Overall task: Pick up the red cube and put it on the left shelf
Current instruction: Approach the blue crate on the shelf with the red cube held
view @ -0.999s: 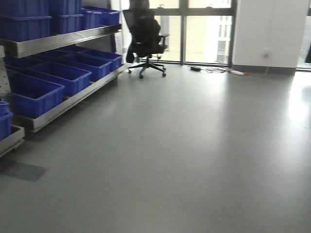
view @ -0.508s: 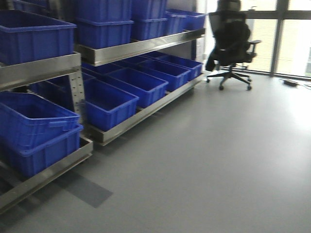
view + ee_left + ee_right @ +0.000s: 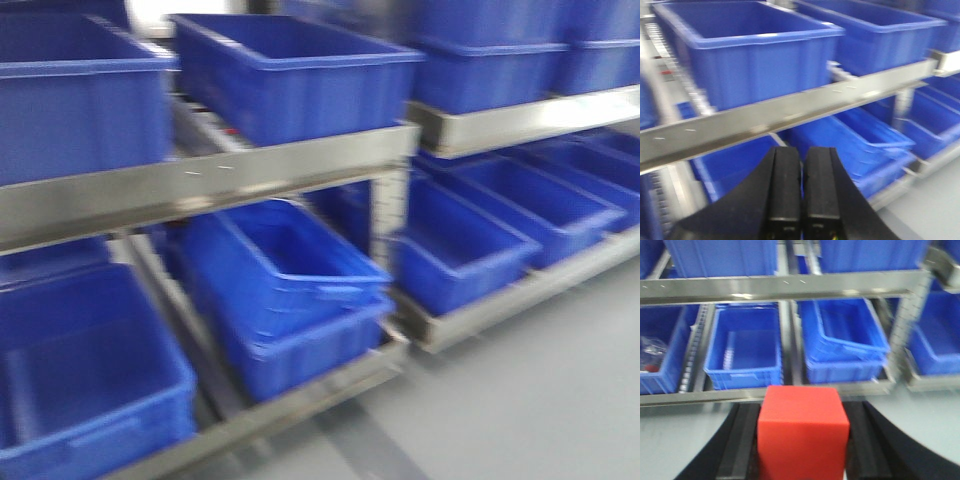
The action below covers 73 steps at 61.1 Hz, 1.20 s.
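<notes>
Right pincer (image 3: 802,409) grips the red cube (image 3: 802,432) between its black fingers (image 3: 740,440), out in front of the left shelf (image 3: 790,287) and not touching it. The cube's bottom is cut off by the frame edge, and the cube hides the fingers' inner faces. Left pincer (image 3: 801,156) is closed on nothing, fingers pressed together, facing the shelf's steel rail; all views are motion-blurred, so the blue crates (image 3: 290,70) on both tiers read fine, but the clear-and-reddish clutter (image 3: 650,357) in the lower crate far left of the cube can't be identified.
</notes>
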### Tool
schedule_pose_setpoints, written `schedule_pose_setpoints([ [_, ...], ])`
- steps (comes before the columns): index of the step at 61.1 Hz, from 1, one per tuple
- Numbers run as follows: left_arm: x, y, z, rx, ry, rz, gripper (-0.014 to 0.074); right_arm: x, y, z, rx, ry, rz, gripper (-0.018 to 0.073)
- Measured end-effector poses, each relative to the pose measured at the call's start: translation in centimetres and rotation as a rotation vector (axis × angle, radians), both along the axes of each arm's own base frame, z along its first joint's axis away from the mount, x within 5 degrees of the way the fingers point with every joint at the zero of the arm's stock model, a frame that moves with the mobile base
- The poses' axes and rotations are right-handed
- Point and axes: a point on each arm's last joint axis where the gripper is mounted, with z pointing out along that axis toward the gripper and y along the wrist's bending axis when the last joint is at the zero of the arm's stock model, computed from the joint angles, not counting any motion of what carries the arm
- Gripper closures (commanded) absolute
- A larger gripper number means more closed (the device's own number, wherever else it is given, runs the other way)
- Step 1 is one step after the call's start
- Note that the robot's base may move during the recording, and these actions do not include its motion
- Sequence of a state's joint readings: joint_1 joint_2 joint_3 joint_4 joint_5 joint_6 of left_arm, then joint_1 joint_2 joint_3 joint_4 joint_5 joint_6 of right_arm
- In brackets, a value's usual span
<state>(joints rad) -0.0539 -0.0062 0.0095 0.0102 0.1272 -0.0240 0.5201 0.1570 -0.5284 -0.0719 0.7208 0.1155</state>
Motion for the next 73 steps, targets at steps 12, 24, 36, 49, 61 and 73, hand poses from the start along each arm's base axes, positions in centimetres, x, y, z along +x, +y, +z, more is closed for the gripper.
schedule_pose_setpoints([
  [12, 0.0, 0.0, 0.0, 0.0, 0.0, 0.0, 0.0495, 0.0, 0.0, 0.0, 0.0, 0.0, 0.0, 0.0405],
  [24, 0.0, 0.0, 0.0, 0.0, 0.0, 0.0, 0.0495, 0.0, 0.0, 0.0, 0.0, 0.0, 0.0, 0.0405],
  [36, 0.0, 0.0, 0.0, 0.0, 0.0, 0.0, 0.0495, 0.0, 0.0, 0.0, 0.0, 0.0, 0.0, 0.0405],
  [49, 0.0, 0.0, 0.0, 0.0, 0.0, 0.0, 0.0495, 0.0, 0.0, 0.0, 0.0, 0.0, 0.0, 0.0405],
  [61, 0.0, 0.0, 0.0, 0.0, 0.0, 0.0, 0.0495, 0.0, 0.0, 0.0, 0.0, 0.0, 0.0, 0.0405],
  [73, 0.0, 0.0, 0.0, 0.0, 0.0, 0.0, 0.0495, 0.0, 0.0, 0.0, 0.0, 0.0, 0.0, 0.0405],
])
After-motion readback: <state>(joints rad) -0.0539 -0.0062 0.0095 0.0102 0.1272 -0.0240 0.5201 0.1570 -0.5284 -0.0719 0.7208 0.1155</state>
